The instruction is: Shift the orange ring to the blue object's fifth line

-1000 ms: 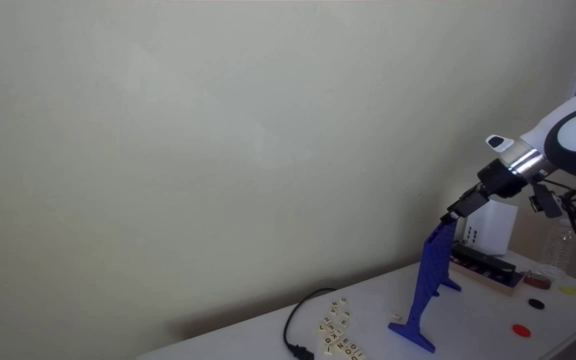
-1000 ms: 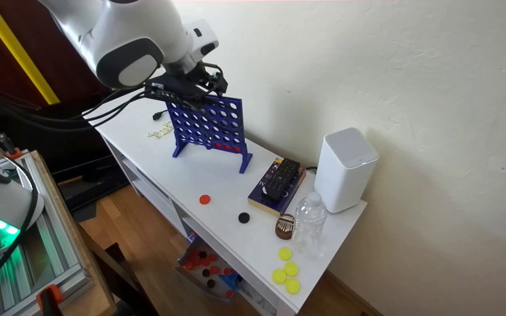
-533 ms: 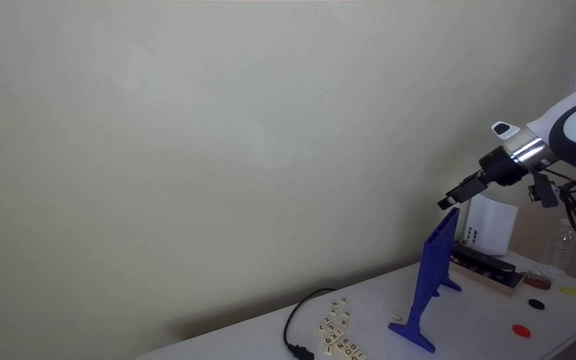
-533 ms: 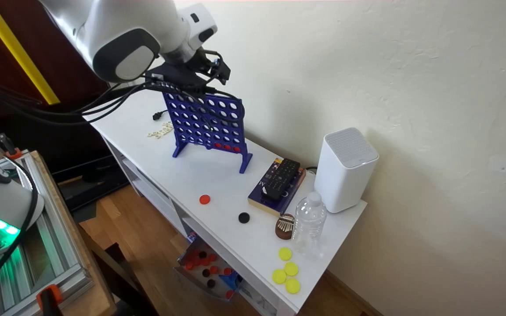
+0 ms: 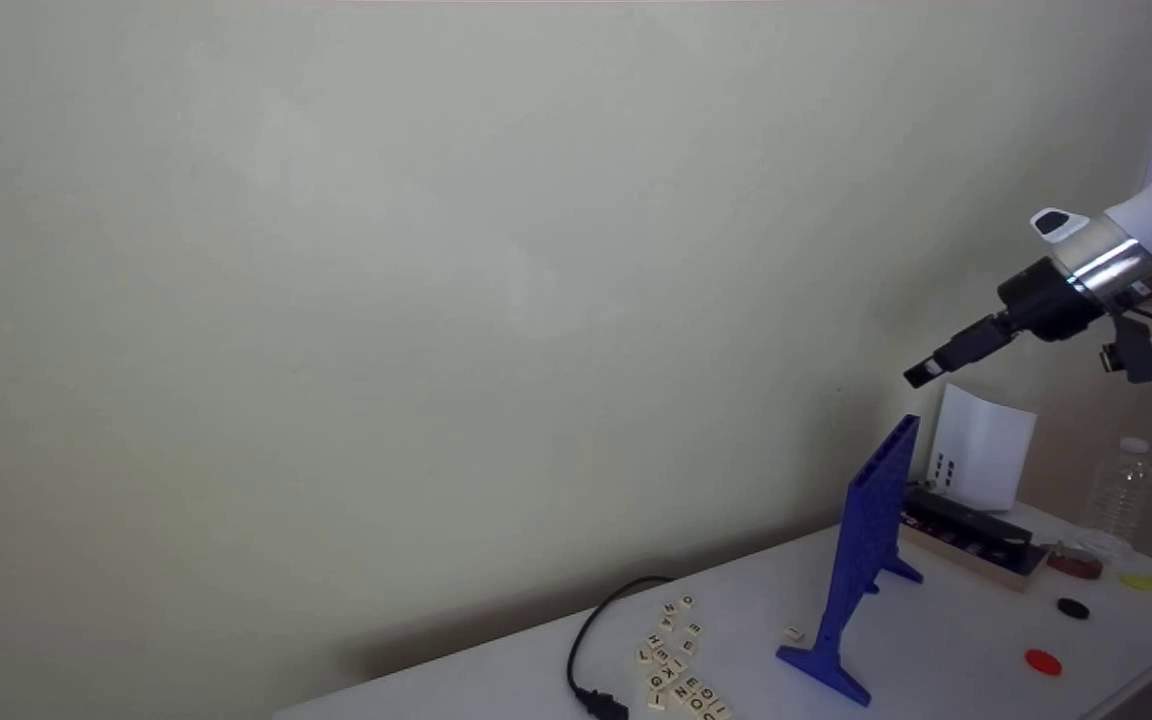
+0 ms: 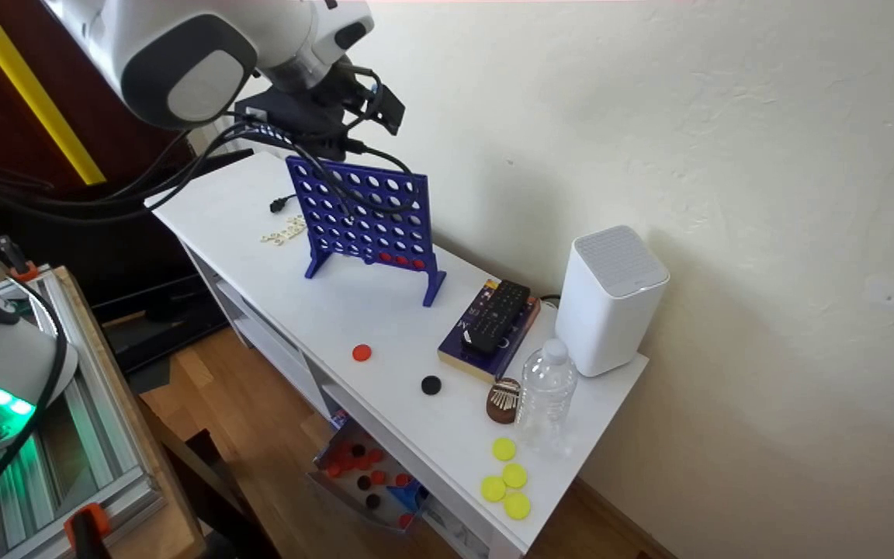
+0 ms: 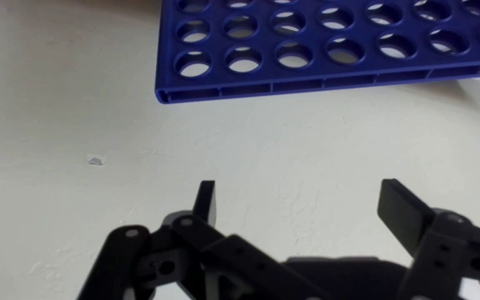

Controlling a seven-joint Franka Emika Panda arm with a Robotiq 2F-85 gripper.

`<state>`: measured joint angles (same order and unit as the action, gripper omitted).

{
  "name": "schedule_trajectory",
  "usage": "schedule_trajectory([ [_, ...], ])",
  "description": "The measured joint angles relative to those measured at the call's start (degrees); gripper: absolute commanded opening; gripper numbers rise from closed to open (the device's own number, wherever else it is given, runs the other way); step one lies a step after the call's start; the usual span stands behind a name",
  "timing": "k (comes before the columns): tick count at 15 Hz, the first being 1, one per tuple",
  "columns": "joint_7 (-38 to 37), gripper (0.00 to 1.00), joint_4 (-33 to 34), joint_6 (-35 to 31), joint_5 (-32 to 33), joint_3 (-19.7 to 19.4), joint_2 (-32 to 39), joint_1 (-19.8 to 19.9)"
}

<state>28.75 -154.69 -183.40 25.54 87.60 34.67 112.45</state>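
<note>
Wrist view: the black tool (image 7: 300, 193) juts in from six o'clock, its two fingers (image 7: 403, 214) spread wide, a pale wall (image 7: 298, 227) visible between them. Toward twelve o'clock, apart from the fingers, is the blue stand (image 7: 317, 77), a panel of round holes with slots along its edge. From where I watch, in an exterior view, the tool hangs above the upright stand's top edge on a white arm (image 5: 1151, 210) that slopes down from two o'clock. In an exterior view, an orange-red disc (image 6: 362, 352) lies flat on the white bench (image 6: 404, 334) at six o'clock from the stand, well apart from it. Three red discs (image 6: 401, 260) sit side by side in the stand's bottom row, at its three o'clock end; which disc the task means, I cannot tell. At four o'clock from the orange-red disc lies a black disc (image 6: 431, 385), and at three o'clock a book (image 6: 455, 341) with a black remote (image 6: 500, 310) on top. Farther toward three o'clock stands a tall white box (image 6: 610, 310), with a clear bottle (image 6: 546, 392) near it at seven o'clock and a wooden thumb piano (image 6: 502, 404) just beside the bottle at nine o'clock. Four yellow discs (image 6: 514, 475) lie toward seven o'clock from the bottle. In an exterior view, lettered tiles (image 5: 668, 674) are scattered at eight o'clock from the stand, a black plug (image 5: 604, 703) near them.
</note>
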Motion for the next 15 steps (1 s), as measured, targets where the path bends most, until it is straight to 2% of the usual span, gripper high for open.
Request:
schedule_trajectory([
  [4,-3.70,1.00,-0.38,7.67,-0.01,7.01,-0.41,9.50],
  [10,-4.80,1.00,-0.01,24.38,-0.01,17.52,-0.42,23.56],
  [12,-4.80,1.00,0.55,29.96,-0.01,19.45,-0.41,26.31],
  [15,-4.78,1.00,1.05,35.96,0.04,19.85,-0.39,27.59],
])
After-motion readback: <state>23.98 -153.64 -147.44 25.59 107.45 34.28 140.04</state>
